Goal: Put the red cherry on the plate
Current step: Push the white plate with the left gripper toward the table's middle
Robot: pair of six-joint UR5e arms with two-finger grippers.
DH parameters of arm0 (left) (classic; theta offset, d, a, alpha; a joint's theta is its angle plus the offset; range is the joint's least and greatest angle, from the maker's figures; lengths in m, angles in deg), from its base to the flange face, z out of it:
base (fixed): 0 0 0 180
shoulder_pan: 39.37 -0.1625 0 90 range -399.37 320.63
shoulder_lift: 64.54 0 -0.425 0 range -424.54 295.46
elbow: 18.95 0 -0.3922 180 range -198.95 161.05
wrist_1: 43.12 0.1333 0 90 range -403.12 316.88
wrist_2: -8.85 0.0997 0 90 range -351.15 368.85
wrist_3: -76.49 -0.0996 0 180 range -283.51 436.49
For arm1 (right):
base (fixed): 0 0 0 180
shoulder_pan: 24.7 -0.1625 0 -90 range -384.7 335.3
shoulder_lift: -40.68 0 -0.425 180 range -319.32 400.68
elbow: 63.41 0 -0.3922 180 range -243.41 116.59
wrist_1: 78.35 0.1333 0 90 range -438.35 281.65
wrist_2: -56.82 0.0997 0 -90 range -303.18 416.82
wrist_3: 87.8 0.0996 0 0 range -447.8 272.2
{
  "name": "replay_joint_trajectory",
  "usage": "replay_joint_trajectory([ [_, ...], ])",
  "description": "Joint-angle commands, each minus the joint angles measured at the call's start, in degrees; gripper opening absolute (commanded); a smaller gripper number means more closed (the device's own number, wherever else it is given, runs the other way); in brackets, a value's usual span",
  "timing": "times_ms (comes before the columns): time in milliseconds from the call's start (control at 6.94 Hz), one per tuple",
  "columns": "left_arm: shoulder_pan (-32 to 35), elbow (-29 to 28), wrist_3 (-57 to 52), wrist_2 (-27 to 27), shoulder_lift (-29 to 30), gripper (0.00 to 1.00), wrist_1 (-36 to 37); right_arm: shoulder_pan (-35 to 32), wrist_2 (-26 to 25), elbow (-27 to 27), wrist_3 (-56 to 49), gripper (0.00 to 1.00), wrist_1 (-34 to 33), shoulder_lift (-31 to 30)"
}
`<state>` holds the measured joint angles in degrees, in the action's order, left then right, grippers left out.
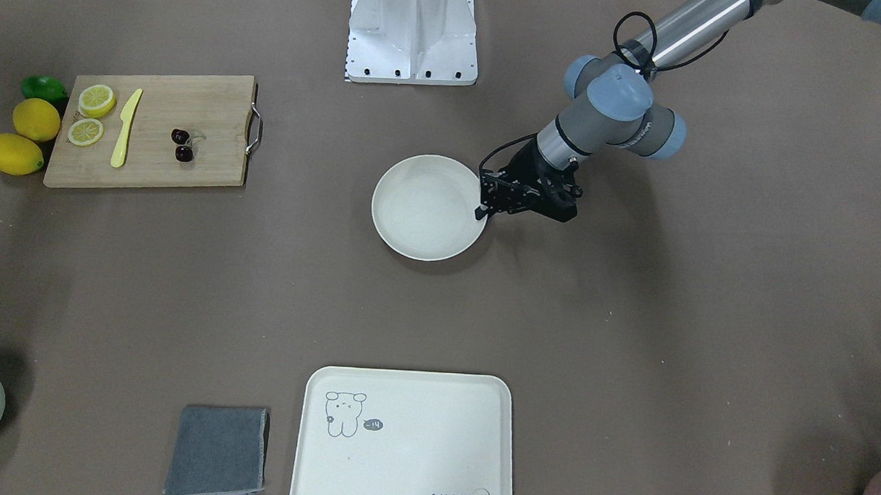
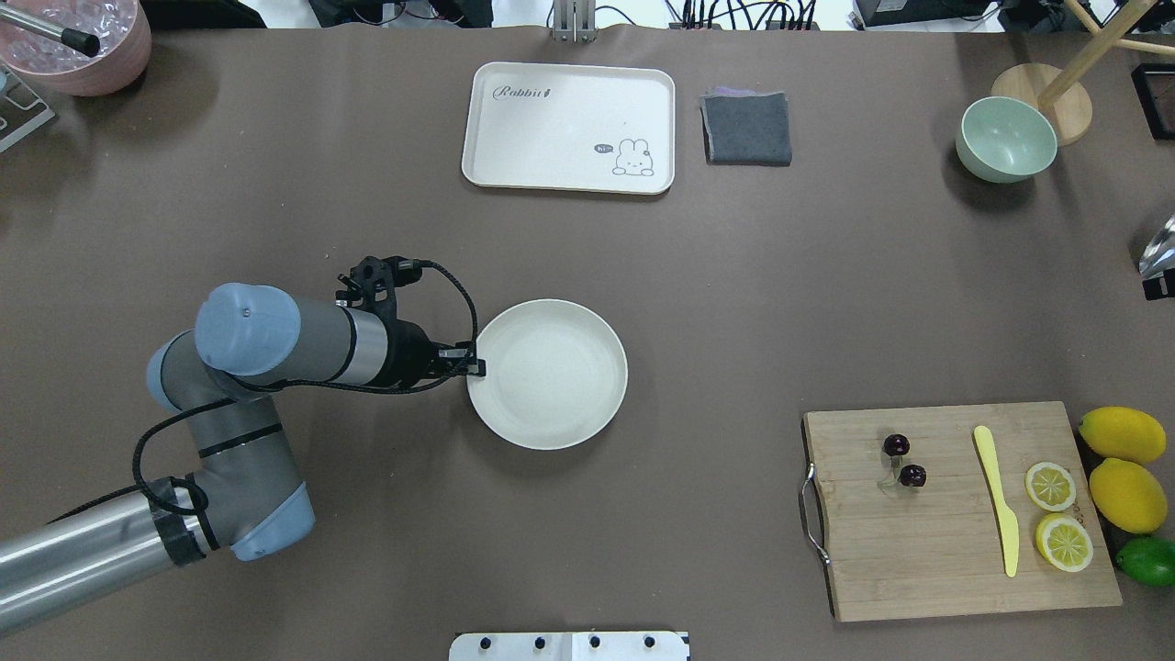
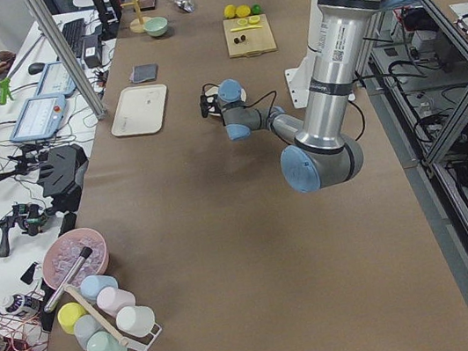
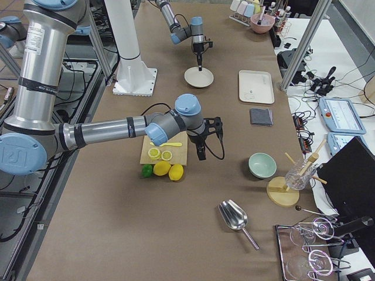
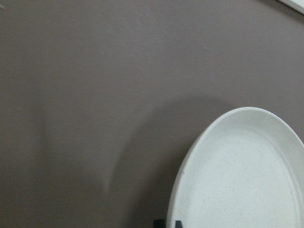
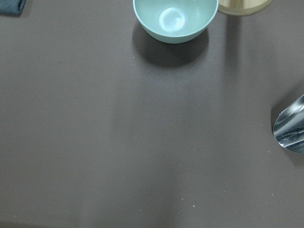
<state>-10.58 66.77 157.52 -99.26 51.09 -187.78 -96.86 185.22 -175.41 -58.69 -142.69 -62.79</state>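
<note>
Nearest the robot, wooden cutting board on the right side of the bench. The red cherry lay on the board's left part, near the metal handle, the two dark fruits a little apart and joined by pale stems, not touched by anything. Also on the board: yellow knife and two lemon slices. Two whole lemons and a lime sat just off its right edge. Right gripper showed clearly only in the right side view, pointing down close by the board; whether its fingers were spread or together, cannot tell. Its wrist camera saw mostly bare bench, the bowl and a metal scoop. Mid-bench, the plate had nothing on it and was well apart from the cherry. Left gripper was at the plate's left rim; its fingers were close together with the rim right at the tips, but pinching it or just touching, cannot tell. Far side: cream tray with a rabbit drawing, grey folded cloth just beside it, and a pale green bowl further right.
</note>
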Motion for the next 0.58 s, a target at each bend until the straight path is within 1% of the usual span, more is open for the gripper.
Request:
replay_joint_trajectory([
  [0, -1.5, 0.2, 0.9, 2.0, 2.1, 0.08, 2.4, 0.0, 0.1, -0.1, 0.2, 1.0, 0.0, 0.0],
  [144, -1.5, 0.3, 0.6, 2.1, 1.7, 0.93, 2.4, 0.1, 0.5, -0.2, 2.2, 1.0, 0.0, 0.4],
  [288, 0.1, 1.3, 0.4, 1.9, 1.1, 0.98, 2.4, 0.5, 1.1, -0.7, 4.4, 1.0, 0.0, 0.6],
  [432, 3.2, 3.4, 0.2, -0.3, -1.6, 0.98, 3.1, 2.6, 1.2, -2.2, 8.6, 1.0, -0.1, 0.6],
])
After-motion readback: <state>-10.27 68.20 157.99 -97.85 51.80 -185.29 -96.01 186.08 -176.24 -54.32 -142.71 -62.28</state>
